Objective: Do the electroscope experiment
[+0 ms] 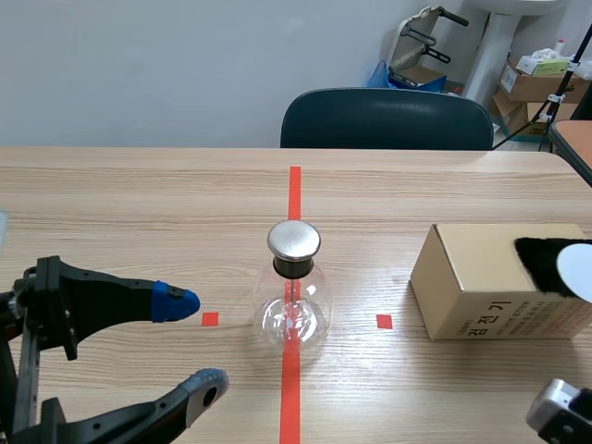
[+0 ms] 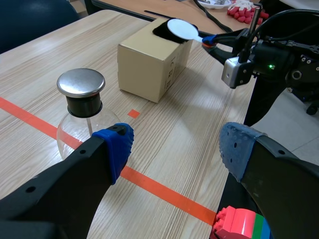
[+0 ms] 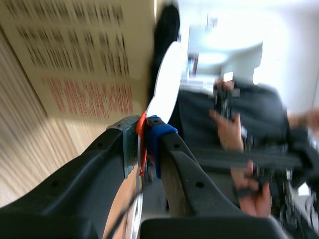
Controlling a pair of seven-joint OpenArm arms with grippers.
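Cardboard box (image 1: 481,277) beside electroscope flask (image 1: 293,314), chair (image 1: 387,118) beyond.

Cut by the edge: box (image 1: 490,282) end and disc (image 1: 575,268) over it. Blurred past reading: box print (image 3: 75,55). Too small to tell: parts inside flask (image 1: 292,314) beside box.

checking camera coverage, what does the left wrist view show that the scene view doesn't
In the left wrist view but not the scene view: the right gripper shut on the orange handle of the white disc, and coloured toy bricks. Only the scene view: cartons by the far wall. Both: the glass flask with its metal cap, the cardboard box, the disc lying on black fur, and the open left gripper.
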